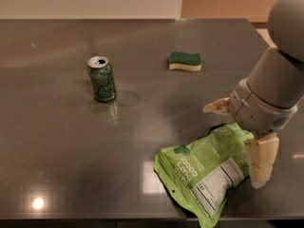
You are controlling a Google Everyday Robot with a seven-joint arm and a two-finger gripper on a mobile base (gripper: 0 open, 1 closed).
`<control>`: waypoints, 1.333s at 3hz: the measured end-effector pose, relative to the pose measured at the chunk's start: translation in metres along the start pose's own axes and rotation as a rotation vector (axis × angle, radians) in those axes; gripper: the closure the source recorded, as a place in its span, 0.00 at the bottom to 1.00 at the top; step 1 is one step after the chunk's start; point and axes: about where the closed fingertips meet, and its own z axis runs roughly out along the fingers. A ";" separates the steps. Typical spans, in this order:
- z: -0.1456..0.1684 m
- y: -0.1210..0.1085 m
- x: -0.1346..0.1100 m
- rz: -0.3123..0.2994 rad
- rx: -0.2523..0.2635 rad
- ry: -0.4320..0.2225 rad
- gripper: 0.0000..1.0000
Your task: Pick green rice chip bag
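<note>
Open gripper (232, 146) at the chip bag (202, 175)
Its fingers (261, 158) spread wide around the chip bag's right end, holding nothing; soda can (101, 79) and sponge (185, 61) sit well apart.

Grey arm (280, 80), cream pincer (232, 146) lower right

1. chip bag (204, 175) lies flat on the table (57, 165), near the front edge, right of middle;
2. soda can (101, 78) stands upright, well back and left of the bag;
3. sponge (185, 61) sits further back still, right of the can, well apart from it;
4. gripper (233, 144) is at the bag's right end, spread wide, one finger behind the bag, the other at its right side
</note>
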 end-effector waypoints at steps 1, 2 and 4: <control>0.007 0.006 -0.002 -0.017 -0.019 0.012 0.00; 0.012 0.009 -0.004 -0.026 -0.026 0.022 0.17; 0.007 0.000 -0.005 -0.026 -0.036 0.045 0.64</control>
